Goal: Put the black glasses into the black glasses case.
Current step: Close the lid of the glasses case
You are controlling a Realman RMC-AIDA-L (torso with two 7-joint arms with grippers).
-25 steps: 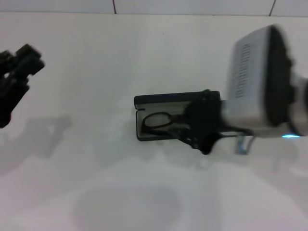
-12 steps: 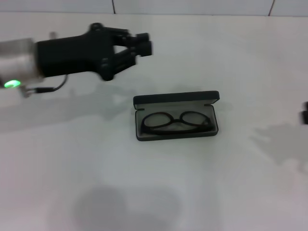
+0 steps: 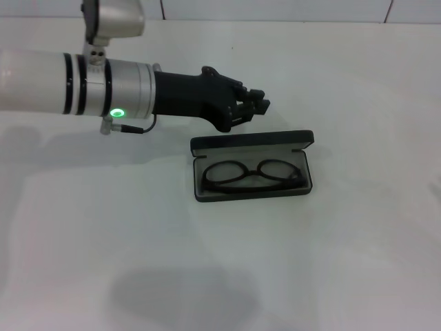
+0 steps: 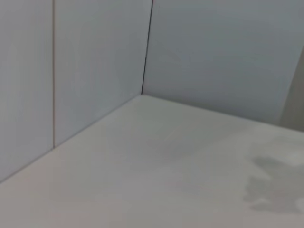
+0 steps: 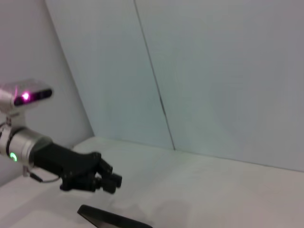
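The left hand [image 3: 251, 107] (part open, holding nothing) is reached in from the bench's left edge, just behind the raised lid of the case [image 3: 252, 165] near mid-bench. The glasses [image 3: 252, 172] are laid inside, long axis left-right. The right hand is not seen.

Right wrist view: black glasses case [image 5: 111, 219] cut off by bottom edge, interior hidden. Right gripper out of sight.
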